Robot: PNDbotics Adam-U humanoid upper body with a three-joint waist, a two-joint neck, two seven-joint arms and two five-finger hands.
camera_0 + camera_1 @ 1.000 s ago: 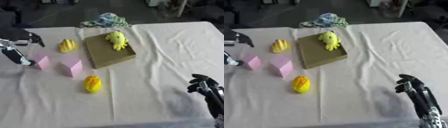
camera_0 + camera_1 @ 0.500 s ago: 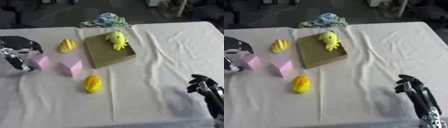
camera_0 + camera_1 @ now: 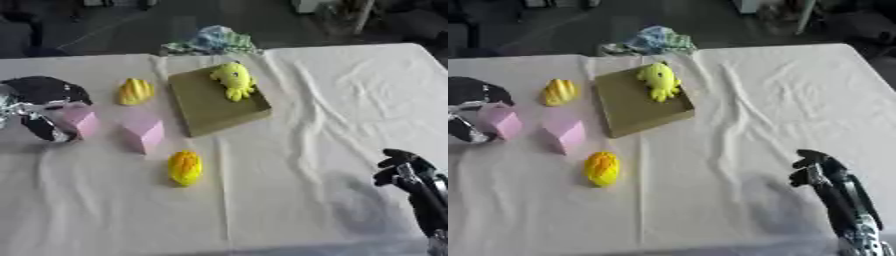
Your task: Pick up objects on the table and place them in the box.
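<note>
My left hand (image 3: 39,107) is down at the left side of the table (image 3: 332,100), curled over the leftmost pink block (image 3: 79,120). The dark back of the hand arches above the block's far side, and my silvery fingers (image 3: 44,131) come down along its left face, so the block sits between them. I read this as an open hand about to grasp the block, and the block looks to be resting on the cloth.

My right hand (image 3: 829,175) shows near the lower right corner, well apart from everything, touching nothing. Its fingers point left, about level, and curl only slightly at the tips, a relaxed, idle pose.

The box (image 3: 214,100) is a flat olive-brown tray in the middle of the far half of the table. A yellow octopus-like toy (image 3: 233,80) lies in its far right corner. Just beside the box's left edge stands a second pink block (image 3: 142,132), near the one I am about to grasp but apart from it. A yellow ridged thing (image 3: 135,91) lies beyond the blocks, left of the box. An orange-yellow oval thing (image 3: 185,167) lies nearer to me, in front of the second block. A crumpled patterned cloth (image 3: 210,41) sits at the table's far edge, beyond the box.
</note>
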